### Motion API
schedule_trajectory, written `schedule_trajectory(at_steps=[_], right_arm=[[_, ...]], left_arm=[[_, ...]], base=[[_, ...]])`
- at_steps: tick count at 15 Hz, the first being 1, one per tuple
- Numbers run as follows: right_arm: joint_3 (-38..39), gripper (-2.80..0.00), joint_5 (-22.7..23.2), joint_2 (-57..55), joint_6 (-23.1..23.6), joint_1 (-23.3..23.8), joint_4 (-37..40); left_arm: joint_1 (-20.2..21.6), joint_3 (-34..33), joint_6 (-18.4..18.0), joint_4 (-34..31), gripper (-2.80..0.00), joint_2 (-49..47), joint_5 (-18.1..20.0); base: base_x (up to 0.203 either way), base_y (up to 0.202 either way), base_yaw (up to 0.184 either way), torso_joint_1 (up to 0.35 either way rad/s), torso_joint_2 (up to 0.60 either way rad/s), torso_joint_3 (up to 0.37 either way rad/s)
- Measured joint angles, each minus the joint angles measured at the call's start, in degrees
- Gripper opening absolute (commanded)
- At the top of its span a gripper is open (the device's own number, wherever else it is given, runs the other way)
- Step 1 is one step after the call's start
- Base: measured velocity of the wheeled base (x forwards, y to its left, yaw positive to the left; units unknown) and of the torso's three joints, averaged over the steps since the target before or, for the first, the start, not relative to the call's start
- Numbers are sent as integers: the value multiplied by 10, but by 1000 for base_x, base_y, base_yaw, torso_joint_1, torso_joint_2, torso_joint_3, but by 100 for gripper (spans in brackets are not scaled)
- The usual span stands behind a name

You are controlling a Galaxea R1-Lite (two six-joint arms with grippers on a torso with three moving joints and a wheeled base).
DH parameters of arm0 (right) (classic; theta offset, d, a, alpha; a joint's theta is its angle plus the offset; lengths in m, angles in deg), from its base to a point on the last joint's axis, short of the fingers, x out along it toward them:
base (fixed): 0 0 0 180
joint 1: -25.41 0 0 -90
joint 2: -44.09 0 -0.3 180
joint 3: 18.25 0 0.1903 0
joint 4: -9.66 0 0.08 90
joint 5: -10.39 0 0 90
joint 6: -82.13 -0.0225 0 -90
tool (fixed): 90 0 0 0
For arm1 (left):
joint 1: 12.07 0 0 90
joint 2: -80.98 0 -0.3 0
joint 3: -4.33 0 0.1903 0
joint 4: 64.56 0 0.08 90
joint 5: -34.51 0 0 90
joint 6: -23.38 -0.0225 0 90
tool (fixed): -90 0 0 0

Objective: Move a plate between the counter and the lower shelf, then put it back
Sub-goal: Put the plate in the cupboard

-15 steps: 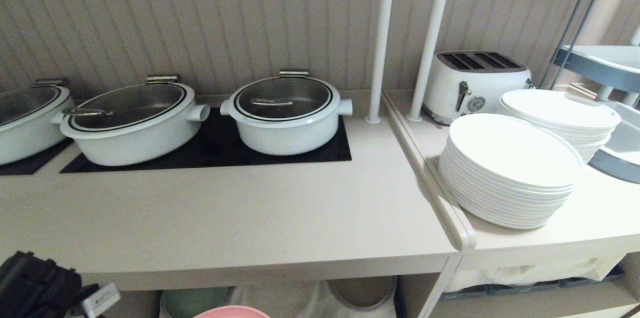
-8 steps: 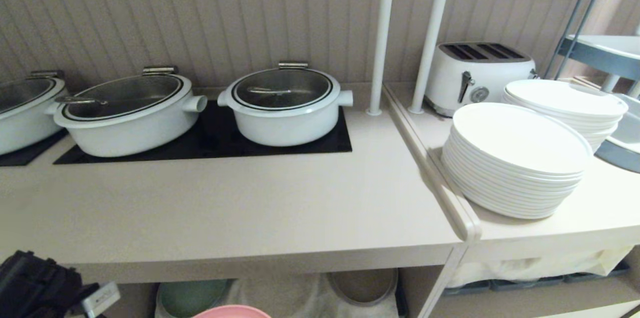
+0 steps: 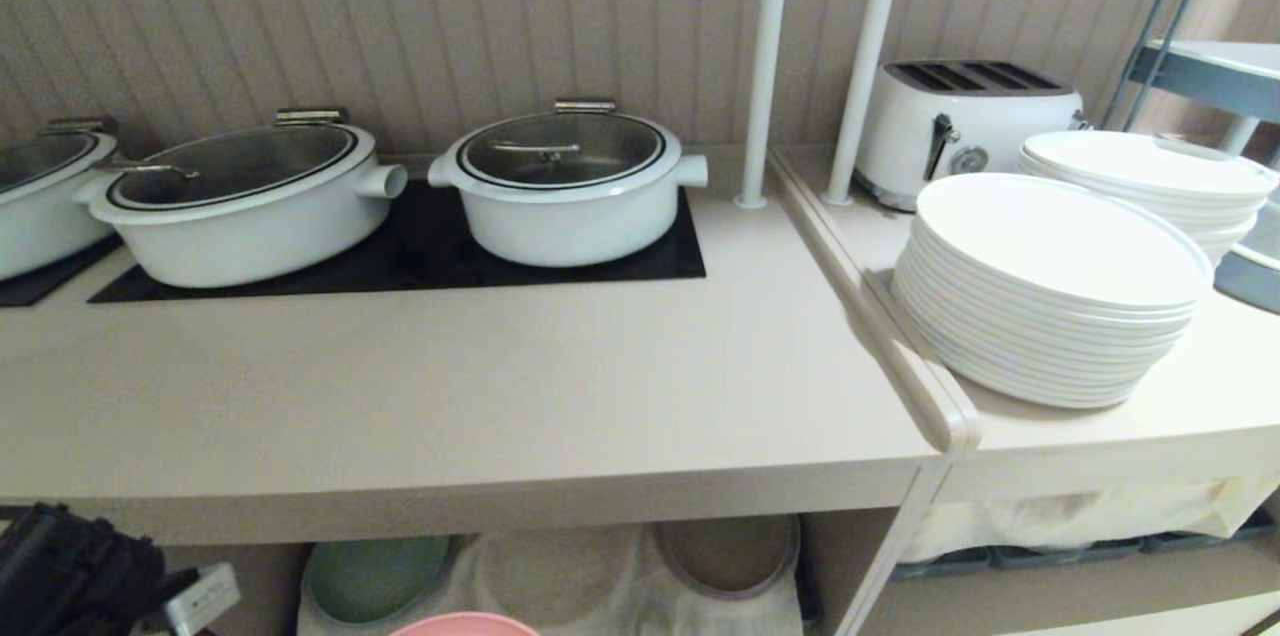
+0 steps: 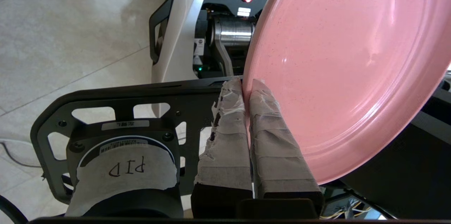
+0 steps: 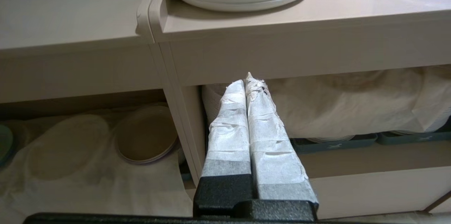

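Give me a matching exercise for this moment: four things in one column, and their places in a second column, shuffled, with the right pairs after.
Things:
1. pink plate
2. green plate
3. round white pot
4. toaster

Places:
A. on the black hob panel of the counter
B. on the lower shelf, at its left
C. behind the stacks of white plates
D. pinched by its rim in the left hand

Pairs: 1-D, 2-B, 3-A, 4-C
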Motion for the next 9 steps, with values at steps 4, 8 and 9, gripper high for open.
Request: schedule_trajectory(at_steps=[4, 8, 9], right_arm=[[0, -280, 0, 0, 0, 0, 0], [0, -280, 0, 0, 0, 0, 0], [0, -280, 0, 0, 0, 0, 0]], left_arm=[[-1, 0, -1, 0, -280, 0, -1], [0, 1, -1, 0, -280, 0, -1], [0, 1, 0, -1, -280, 1, -2]], base=[[0, 0, 0, -212, 457, 250], [0, 0, 0, -247, 553, 292], [0, 0, 0, -246, 535, 300]])
